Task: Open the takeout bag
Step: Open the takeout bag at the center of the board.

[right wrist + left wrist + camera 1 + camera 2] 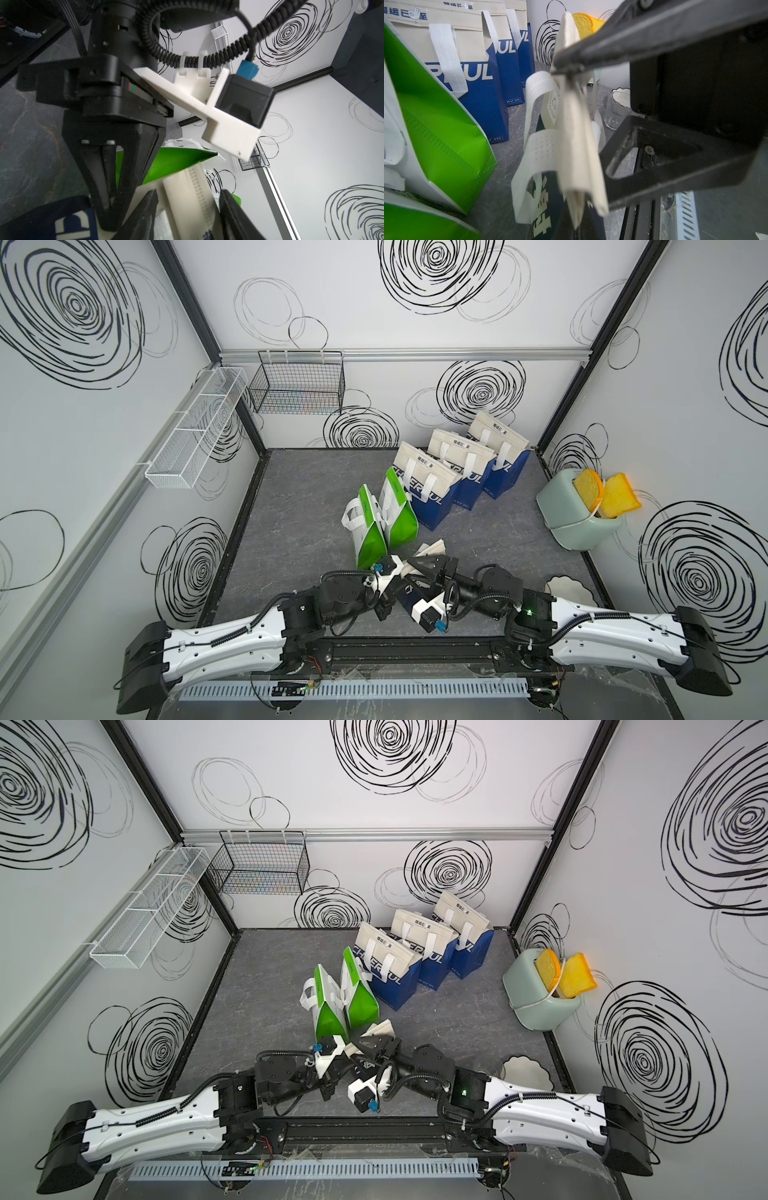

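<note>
The takeout bag (pixel 548 182) sits at the middle of the counter's (pixel 311 489) front edge, between our two arms. Our left tool (pixel 107 220) is pressed together low at the bag's top. Its tips are hidden, so we cannot tell what fabric, if any, lies between them. Our right tool (pixel 188 193) has its jaws half apart on either side of the cream flap (pixel 575 145), close against it. Whether they actually bite it we cannot tell.

Our main worry is the flap slipping out if the right tool pulls on a loose hold, which would let the mouth fall closed again. If the left tool has no real purchase, the light bag would probably lift or tip with the pull instead of opening. A tipping bag could fall against the green bags (pixel 401 522) just behind it. A wide swing of the right arm could knock over the clear glass (pixel 614 112) standing near the bag.

The bag is dark navy nonwoven fabric with pale lettering, and it looks soft and easily creased. Its cream flap stands raised off the body and folded lengthwise. A white perforated handle (pixel 542 145) loops loosely beside the flap and could snag a fingertip. The row of blue bags (pixel 436 506) stands farther back, well apart.
</note>
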Controlling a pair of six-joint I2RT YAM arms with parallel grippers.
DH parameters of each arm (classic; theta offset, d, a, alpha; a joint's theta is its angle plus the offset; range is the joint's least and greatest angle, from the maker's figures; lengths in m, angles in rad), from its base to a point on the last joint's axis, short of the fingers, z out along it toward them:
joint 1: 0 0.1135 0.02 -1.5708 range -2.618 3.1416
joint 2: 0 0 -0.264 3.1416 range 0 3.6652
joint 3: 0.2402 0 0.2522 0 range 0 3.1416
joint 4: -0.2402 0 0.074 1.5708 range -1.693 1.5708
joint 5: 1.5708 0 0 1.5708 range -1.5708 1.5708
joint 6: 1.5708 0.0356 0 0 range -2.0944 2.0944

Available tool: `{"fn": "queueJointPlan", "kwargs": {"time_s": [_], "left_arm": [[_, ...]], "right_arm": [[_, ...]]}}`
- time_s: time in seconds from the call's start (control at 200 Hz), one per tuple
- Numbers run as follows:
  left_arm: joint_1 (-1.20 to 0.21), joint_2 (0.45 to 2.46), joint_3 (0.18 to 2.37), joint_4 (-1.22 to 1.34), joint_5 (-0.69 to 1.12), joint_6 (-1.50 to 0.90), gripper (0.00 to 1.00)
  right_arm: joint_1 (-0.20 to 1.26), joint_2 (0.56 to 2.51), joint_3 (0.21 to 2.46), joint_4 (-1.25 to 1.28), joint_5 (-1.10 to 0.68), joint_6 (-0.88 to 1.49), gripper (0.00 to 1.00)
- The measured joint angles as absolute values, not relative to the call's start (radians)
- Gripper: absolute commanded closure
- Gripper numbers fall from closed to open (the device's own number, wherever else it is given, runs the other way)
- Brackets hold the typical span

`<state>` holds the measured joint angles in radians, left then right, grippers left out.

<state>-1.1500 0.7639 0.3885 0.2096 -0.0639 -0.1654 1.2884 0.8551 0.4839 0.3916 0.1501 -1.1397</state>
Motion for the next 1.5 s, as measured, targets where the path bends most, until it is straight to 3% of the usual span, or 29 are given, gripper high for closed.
{"fn": "queueJointPlan", "kwargs": {"time_s": [0.465, 0.86, 0.99, 1.156, 1.286, 1.501], "left_arm": [[-1.150, 0.765, 0.389, 0.210, -0.064, -0.168, 0.95], [-1.150, 0.765, 0.389, 0.212, -0.064, -0.170, 0.95], [-1.150, 0.765, 0.389, 0.212, -0.061, -0.171, 0.95], [-1.149, 0.764, 0.389, 0.212, -0.061, -0.173, 0.95], [-1.149, 0.763, 0.389, 0.211, -0.061, -0.175, 0.95], [-1.149, 0.762, 0.389, 0.211, -0.063, -0.177, 0.95]], "right_arm": [[1.307, 0.875, 0.480, 0.435, 0.218, -1.164, 0.60], [1.308, 0.876, 0.482, 0.432, 0.223, -1.040, 0.69], [1.308, 0.876, 0.483, 0.419, 0.220, -1.017, 0.82], [1.310, 0.876, 0.488, 0.410, 0.217, -0.998, 0.87], [1.310, 0.876, 0.494, 0.395, 0.214, -0.986, 1.00], [1.310, 0.878, 0.526, 0.347, 0.213, -0.950, 1.00]]}}
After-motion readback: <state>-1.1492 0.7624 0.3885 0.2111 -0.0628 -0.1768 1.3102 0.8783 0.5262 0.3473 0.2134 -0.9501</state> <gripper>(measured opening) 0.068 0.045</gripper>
